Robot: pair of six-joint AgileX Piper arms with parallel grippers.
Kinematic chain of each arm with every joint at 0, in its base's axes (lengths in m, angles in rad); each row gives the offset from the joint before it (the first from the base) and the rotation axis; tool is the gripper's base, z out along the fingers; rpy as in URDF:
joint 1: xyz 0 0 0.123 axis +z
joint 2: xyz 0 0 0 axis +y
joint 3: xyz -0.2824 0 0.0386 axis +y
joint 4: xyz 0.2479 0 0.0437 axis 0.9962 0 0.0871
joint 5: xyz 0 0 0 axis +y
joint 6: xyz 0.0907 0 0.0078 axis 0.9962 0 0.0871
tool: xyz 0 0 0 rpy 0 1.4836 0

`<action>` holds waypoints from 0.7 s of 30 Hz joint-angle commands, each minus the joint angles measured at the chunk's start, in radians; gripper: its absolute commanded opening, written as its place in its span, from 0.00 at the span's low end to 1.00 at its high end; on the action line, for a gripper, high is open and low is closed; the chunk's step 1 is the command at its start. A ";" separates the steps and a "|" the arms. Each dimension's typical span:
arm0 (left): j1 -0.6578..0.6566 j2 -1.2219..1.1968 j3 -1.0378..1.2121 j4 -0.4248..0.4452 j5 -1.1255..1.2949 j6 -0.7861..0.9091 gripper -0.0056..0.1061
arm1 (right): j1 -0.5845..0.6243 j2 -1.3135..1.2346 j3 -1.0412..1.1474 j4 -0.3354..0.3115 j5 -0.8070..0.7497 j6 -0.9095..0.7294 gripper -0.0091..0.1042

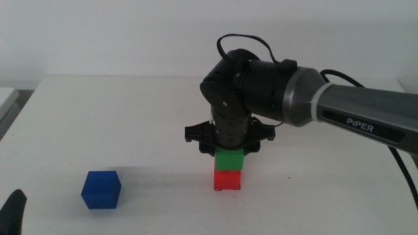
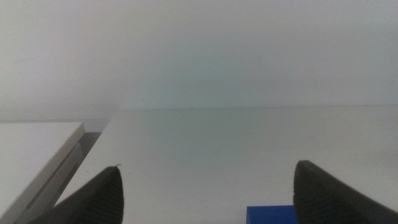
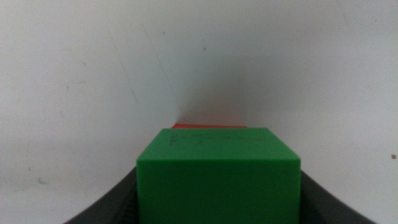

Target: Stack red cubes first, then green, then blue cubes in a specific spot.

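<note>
The red cube (image 1: 227, 180) sits on the white table (image 1: 130, 124), toward the near middle, and the green cube (image 1: 229, 160) is held just above it. My right gripper (image 1: 230, 151) comes straight down over the red cube, its two dark jaws closed narrow against the green cube's opposite sides; in the right wrist view the green cube (image 3: 219, 180) fills the space between them, with a thin strip of the red cube (image 3: 208, 126) showing just beyond its top edge. Whether any pen marks frame the red cube's base I can't really tell; there is only a dark hint at the red cube's bottom corners. The blue cube (image 1: 101, 189) stands alone, well apart on the left. My left gripper (image 2: 208, 193) waits high at the near left edge, jaws spread wide, with the blue cube (image 2: 270, 214) just ahead and below them.
</note>
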 commanded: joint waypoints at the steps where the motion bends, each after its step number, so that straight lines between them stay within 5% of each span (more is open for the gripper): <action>1: 0.001 -0.004 -0.001 0.001 -0.011 -0.002 0.88 | 0.002 0.000 0.000 -0.019 -0.008 0.005 0.23; 21: 0.001 -0.004 -0.001 0.001 -0.011 -0.002 0.88 | 0.002 0.000 0.000 0.010 0.008 0.013 0.23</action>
